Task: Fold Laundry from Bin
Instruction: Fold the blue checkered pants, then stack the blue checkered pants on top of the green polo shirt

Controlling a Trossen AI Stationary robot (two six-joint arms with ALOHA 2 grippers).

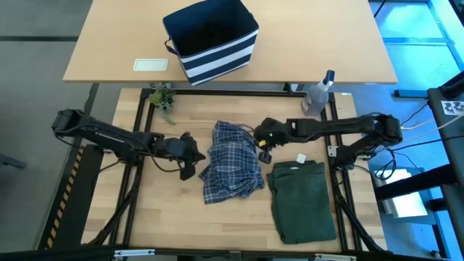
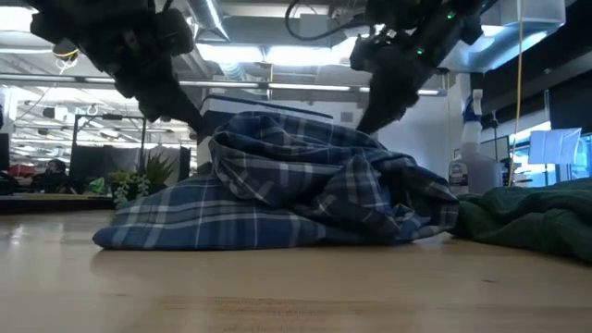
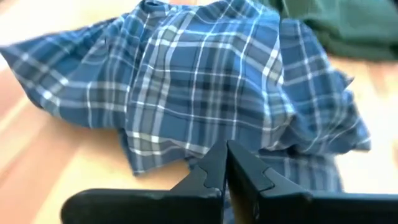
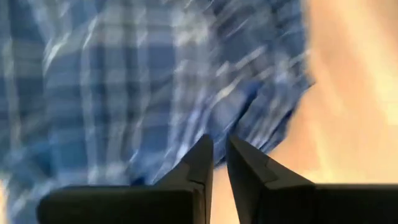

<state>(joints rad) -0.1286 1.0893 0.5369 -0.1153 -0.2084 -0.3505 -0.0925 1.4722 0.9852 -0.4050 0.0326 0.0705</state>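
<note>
The blue-and-white plaid shirt (image 1: pixel 232 161) lies in a crumpled heap on the near table, also seen in the low view (image 2: pixel 277 185). My left gripper (image 1: pixel 200 156) is at the heap's left edge, with its shut fingers (image 3: pixel 225 152) just above the cloth. My right gripper (image 1: pixel 262 150) is at the heap's upper right. Its fingers (image 4: pixel 219 146) stand almost together over the plaid, with nothing showing in the slit. A dark olive-green garment (image 1: pixel 303 199) lies folded flat to the right. The striped navy bin (image 1: pixel 212 40) stands on the far table. My left gripper slants down at the shirt's left side (image 3: pixel 186 143) from the table's left. I cannot tell whether its shut tips touch the cloth. My right gripper slants down over the shirt's right side (image 4: pixel 168 124) from the table's right. The blur hides whether it touches the cloth.
A clear spray bottle (image 1: pixel 319 94) stands at the near table's far right corner. A small plant (image 1: pixel 163 98) is at its far left. A white flat object (image 1: pixel 151 64) lies on the far table beside the bin. Bare wood shows in front of the shirt.
</note>
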